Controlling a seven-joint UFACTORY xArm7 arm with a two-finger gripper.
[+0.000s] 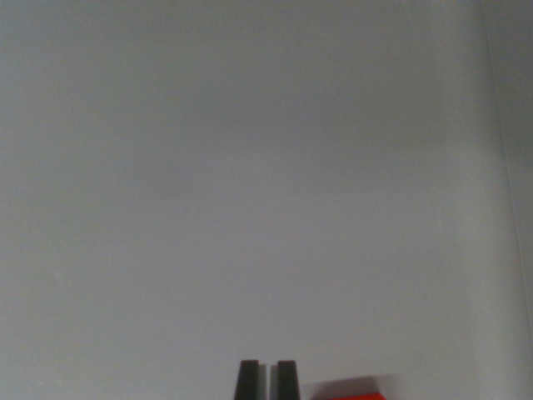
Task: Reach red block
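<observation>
Gripper (267, 379) fingertips nearly together, narrow gap, grasping nothing; red block (346, 390) just beside, wrist view's right

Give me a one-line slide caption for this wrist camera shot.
Gripper fingertips at the bottom edge, nearly closed, with the red block just to the wrist view's right on a plain white surface.

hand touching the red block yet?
Apart. In the wrist view the hand sits at the bottom edge with a strip of bare grey surface between its right finger and the red block.
</observation>
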